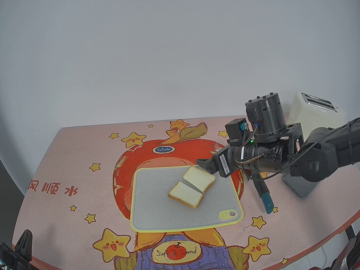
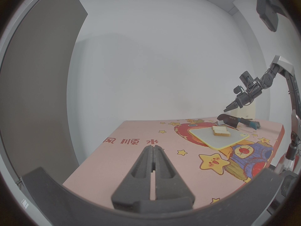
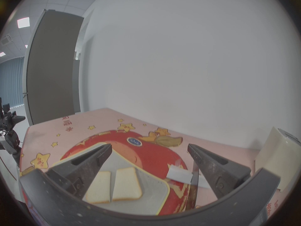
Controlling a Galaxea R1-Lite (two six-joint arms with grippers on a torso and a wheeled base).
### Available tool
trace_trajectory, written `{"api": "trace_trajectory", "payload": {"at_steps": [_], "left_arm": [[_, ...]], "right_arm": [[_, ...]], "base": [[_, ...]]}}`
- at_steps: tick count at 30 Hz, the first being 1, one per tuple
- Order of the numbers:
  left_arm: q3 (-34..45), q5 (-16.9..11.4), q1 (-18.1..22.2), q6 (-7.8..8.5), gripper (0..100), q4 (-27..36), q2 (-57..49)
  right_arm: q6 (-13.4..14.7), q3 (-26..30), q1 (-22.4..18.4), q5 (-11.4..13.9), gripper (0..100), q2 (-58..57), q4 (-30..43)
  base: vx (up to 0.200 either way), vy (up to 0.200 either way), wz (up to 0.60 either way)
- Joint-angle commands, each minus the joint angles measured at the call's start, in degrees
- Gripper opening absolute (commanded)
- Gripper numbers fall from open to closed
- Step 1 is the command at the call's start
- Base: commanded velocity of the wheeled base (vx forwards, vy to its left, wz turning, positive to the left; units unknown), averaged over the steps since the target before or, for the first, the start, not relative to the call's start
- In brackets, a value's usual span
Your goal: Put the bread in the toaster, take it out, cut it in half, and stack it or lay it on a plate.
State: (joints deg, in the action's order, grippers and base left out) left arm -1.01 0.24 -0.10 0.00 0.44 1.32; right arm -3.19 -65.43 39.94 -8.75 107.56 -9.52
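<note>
Table (image 1: 75, 162): bread halves (image 1: 186, 194) on cutting board (image 1: 157, 207)

There were two bread halves (image 1: 199, 178), one cutting board (image 1: 157, 207), one knife (image 1: 267, 203) and one toaster (image 1: 315, 113) on the worktop (image 1: 75, 162).

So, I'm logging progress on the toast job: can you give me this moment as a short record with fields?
bread: cut; far half and near half side by side on the cutting board
knife: on the table, right of the board
toaster: table's far right
right gripper: open, holding nothing, by the far half
left gripper: shut, holding nothing, at the table's near left
step left: putting the halves in the toaster
</note>
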Motion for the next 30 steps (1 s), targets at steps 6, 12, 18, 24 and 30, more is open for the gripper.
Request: {"api": "trace_trajectory", "payload": {"at_steps": [6, 12, 18, 24, 30], "left_arm": [[0.9, 0.0, 0.0, -0.09, 0, 0.0, 0.1], [0.9, 0.0, 0.0, -0.09, 0, 0.0, 0.1], [0.9, 0.0, 0.0, 0.0, 0, 0.0, 0.1], [0.9, 0.0, 0.0, -0.09, 0, 0.0, 0.1], [0.9, 0.0, 0.0, 0.0, 0, 0.0, 0.1]], "right_arm": [[0.6, 0.0, -0.3, -0.1, 100, 5.1, -2.0], [4.1, -1.3, -0.6, -0.2, 100, 7.0, -1.4], [7.8, -2.4, 0.0, -0.7, 100, 8.0, -0.9], [9.1, -2.6, 0.1, -3.1, 100, 8.6, -0.8], [9.3, -2.3, 0.1, -3.6, 100, 8.9, -0.9]], "base": [[0.0, 0.0, 0.0], [0.0, 0.0, 0.0], [0.0, 0.0, 0.0], [0.0, 0.0, 0.0], [0.0, 0.0, 0.0]]}}
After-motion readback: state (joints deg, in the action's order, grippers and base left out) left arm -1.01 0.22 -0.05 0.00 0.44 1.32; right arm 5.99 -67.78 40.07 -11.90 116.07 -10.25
